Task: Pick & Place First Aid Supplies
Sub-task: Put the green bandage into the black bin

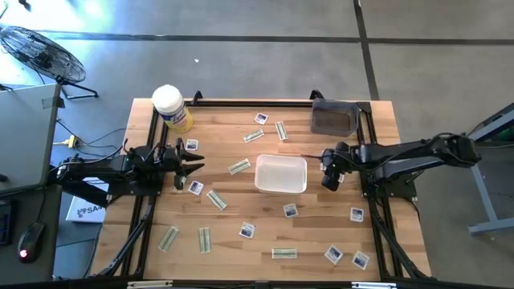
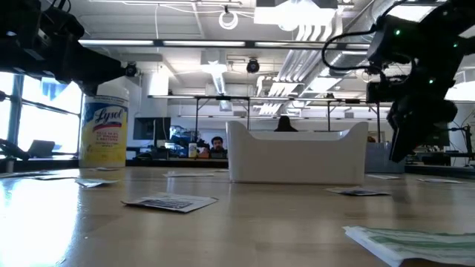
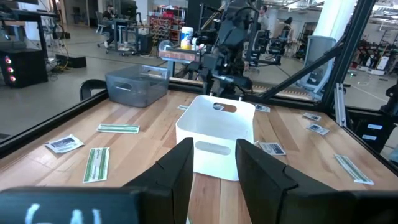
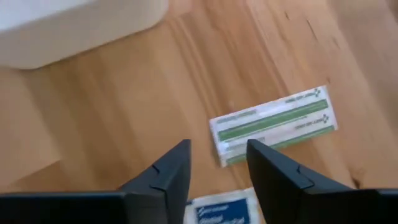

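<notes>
- At the desk's [image 1: 241, 136] back-left corner we see a yellow canister [image 1: 172, 108] with a white lid, standing upright.
- The left gripper [image 1: 195, 166] hovers near the left edge, its fingers [image 3: 177, 171] parted with nothing between them, pointing toward the white tray [image 1: 280, 174].
- Around it we find first aid supplies: a square packet [image 1: 191, 145] just behind it, another square packet [image 1: 195, 187] just in front, and a green strip [image 1: 216, 199] beside that one.
- Two more strips [image 1: 168, 238] lie toward the front-left corner.
- The white tray sits near the desk's middle, with a strip [image 1: 238, 167] just left of it.
- The right gripper [image 1: 329, 181] hangs just right of the tray, fingers [image 4: 168, 174] spread and empty, above a green strip [image 4: 272, 124].
- A dark bin [image 1: 334, 118] rests near the back-right corner.
- Square packets [image 1: 356, 214] lie scattered toward the front-right corner.
</notes>
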Action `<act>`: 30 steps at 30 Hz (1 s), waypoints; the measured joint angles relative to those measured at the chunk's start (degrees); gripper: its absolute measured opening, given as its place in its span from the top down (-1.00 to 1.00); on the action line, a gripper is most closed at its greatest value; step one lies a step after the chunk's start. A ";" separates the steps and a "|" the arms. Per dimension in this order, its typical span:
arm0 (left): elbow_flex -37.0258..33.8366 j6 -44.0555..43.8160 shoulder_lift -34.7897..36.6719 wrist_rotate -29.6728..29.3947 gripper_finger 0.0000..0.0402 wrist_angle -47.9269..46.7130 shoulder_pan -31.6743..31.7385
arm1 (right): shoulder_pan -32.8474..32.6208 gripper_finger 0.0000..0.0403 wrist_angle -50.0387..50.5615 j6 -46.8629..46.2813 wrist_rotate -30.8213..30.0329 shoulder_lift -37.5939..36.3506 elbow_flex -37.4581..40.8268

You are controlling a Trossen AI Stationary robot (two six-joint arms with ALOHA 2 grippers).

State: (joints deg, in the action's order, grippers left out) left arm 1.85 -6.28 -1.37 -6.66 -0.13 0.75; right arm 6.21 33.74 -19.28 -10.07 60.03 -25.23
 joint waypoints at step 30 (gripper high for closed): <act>0.00 -0.02 0.00 0.00 0.41 -0.01 -0.02 | 4.90 0.39 -2.39 1.72 2.50 10.75 -0.20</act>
State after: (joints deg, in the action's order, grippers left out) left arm 1.85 -6.30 -1.37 -6.65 -0.14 0.73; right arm 11.10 31.35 -17.56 -7.57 70.78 -25.43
